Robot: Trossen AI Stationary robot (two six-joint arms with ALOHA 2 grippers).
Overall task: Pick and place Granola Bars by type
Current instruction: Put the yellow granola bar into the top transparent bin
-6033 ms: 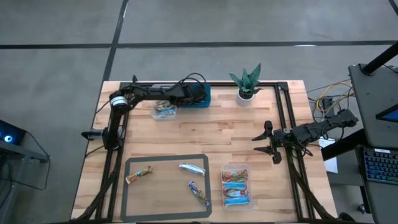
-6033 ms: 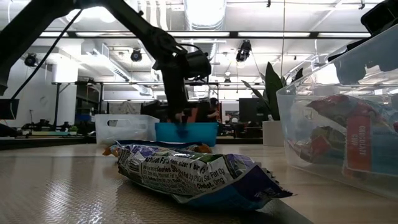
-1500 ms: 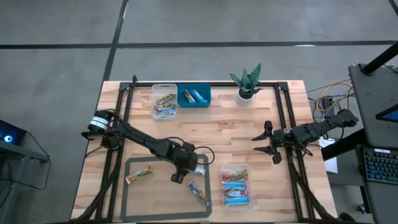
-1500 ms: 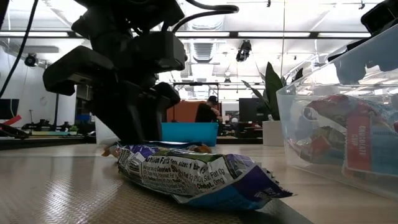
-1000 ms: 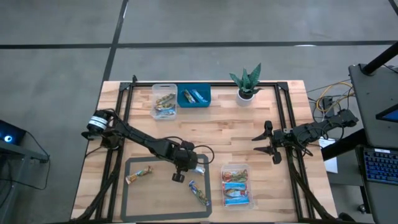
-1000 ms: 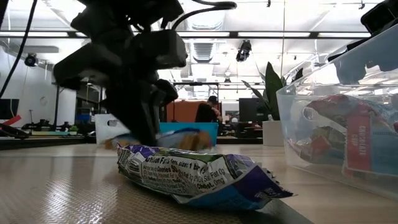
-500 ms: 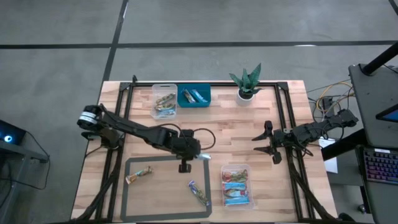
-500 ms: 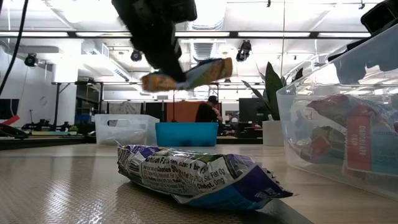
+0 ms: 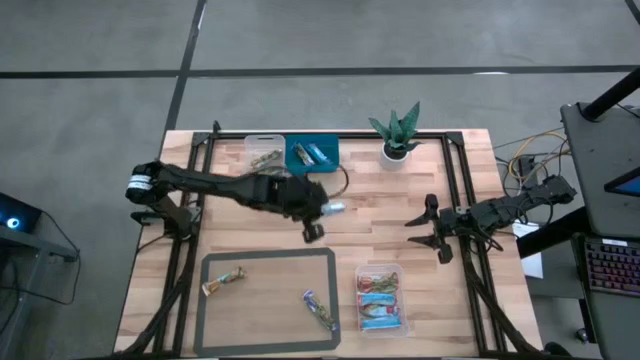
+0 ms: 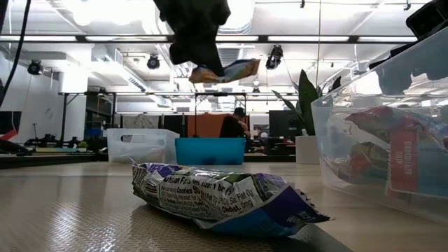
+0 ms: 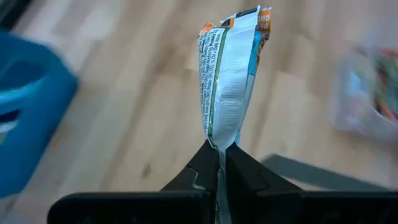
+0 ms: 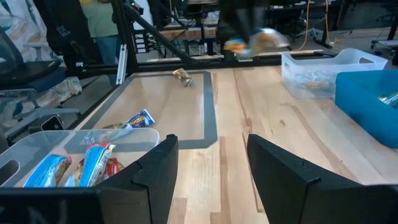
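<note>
My left gripper (image 9: 322,209) is shut on a silvery-white granola bar (image 11: 231,74) above the bare wood between the grey mat (image 9: 268,255) and the teal bin (image 9: 312,155). In the low view the bar (image 10: 225,71) hangs high above the table. Two mixed-colour bars (image 9: 223,282) (image 9: 320,310) lie flat on the mat. Blue bars lie in the teal bin. A near clear tub (image 9: 381,298) holds several bars, and a far clear tub (image 9: 264,162) holds a few. My right gripper (image 9: 428,229) waits open at the table's right side. My left gripper pinches the silvery-white bar by one crimped end (image 11: 219,142) between its two fingertips (image 11: 239,163). The bar sticks out beyond the fingers along their line, toward the table's right. It is lifted clear of the table and roughly level in the low view.
A potted plant (image 9: 397,135) stands at the far edge, right of the teal bin. A black frame rail (image 9: 452,190) runs along the right side. Bare wood lies between the mat and the far tubs. People and desks show in the room beyond.
My left gripper, shut on the silvery-white bar, has lifted it off the mat and carried it up and toward the far edge, nearer the teal bin. The bar has gone from lying on the mat to hanging clear.
</note>
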